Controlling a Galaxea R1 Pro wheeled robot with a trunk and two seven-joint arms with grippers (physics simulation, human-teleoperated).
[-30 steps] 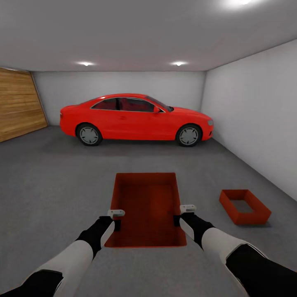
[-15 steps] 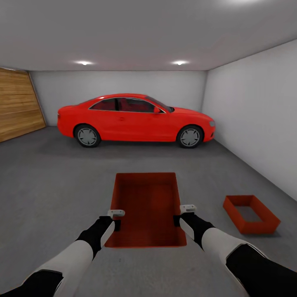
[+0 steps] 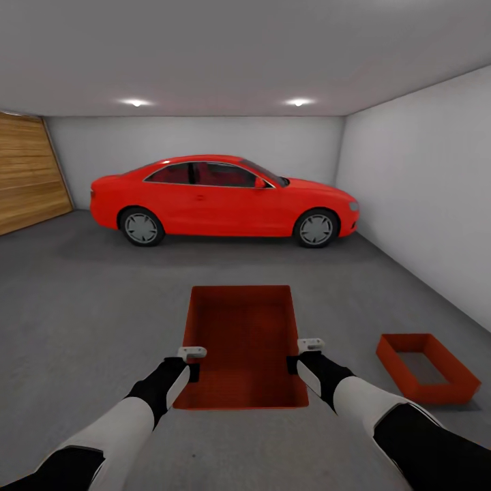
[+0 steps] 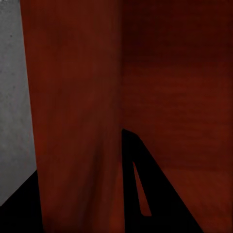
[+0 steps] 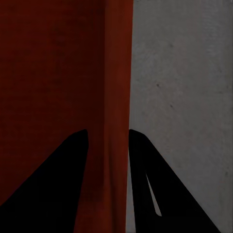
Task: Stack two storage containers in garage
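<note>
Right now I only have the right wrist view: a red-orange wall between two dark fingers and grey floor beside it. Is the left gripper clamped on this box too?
Observer: Yes. The left gripper straddles the opposite long wall of the carried red-orange storage box; the right gripper holds its own side.
Operator: Where is the other box?
Observer: The second red-orange lidless box sits on the dark grey concrete floor, ahead and to the robot's right, near the white side wall.
Operator: Anything in it?
Observer: It looks empty; grey shows at its bottom.
Operator: What's ahead?
Observer: A red coupe car, parked broadside at the far wall.
</note>
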